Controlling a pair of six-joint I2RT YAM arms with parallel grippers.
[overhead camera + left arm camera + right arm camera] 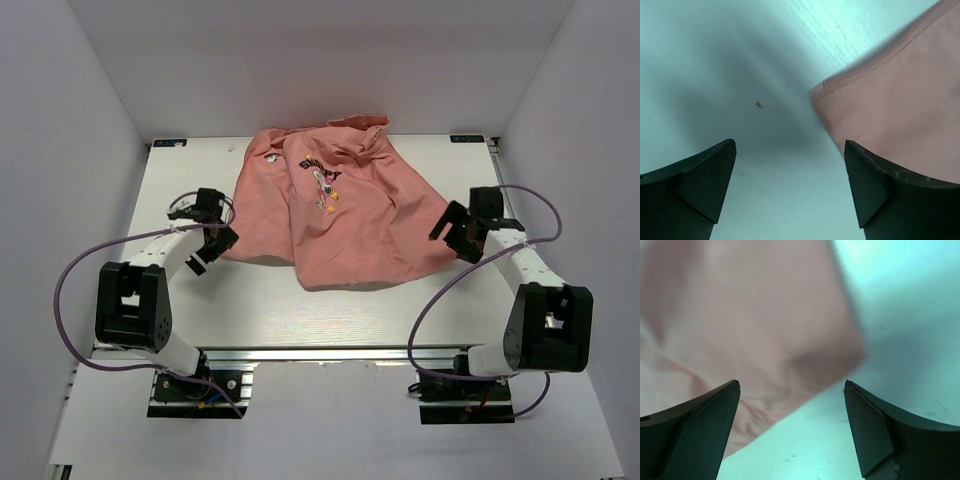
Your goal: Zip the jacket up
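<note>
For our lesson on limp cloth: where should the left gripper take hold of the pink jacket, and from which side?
The jacket's near-left hem corner, approached over the table on its left. The cloth lies flat there and that stitched edge is exposed just beside the open left gripper, so a finger could likely slide under it.

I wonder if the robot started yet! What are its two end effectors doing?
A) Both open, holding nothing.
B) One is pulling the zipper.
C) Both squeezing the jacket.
A: the left end effector and right end effector stand open at the edges of the jacket, gripping nothing.
</note>
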